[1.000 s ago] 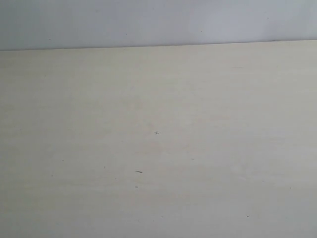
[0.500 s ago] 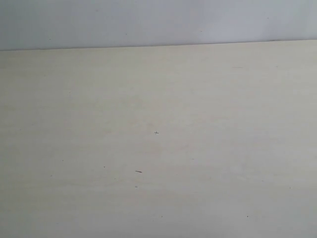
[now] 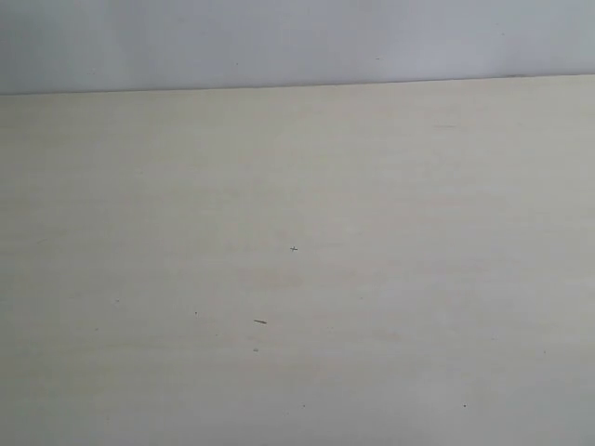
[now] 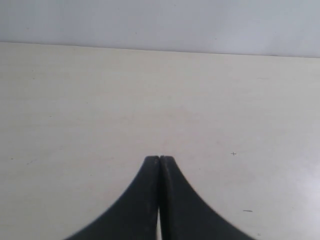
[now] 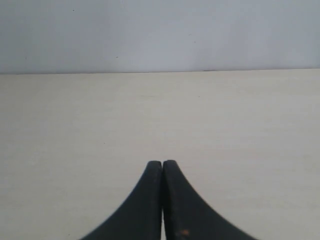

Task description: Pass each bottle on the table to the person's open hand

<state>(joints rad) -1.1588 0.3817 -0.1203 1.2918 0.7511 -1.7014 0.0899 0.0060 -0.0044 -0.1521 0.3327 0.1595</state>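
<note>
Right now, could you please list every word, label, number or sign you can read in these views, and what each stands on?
None: there is no readable text in any view.
The table carries only tiny dark specks, no letters or numbers.
The wall behind it is blank.
The left gripper and right gripper, both shut, are black and show no lettering.

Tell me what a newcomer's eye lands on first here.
The pale table fills most of the exterior view, a grey wall behind it, a few dark specks near its middle. The black left gripper and right gripper jut over it in their wrist views, jaws shut on nothing. No bottle or hand shows anywhere.
</note>
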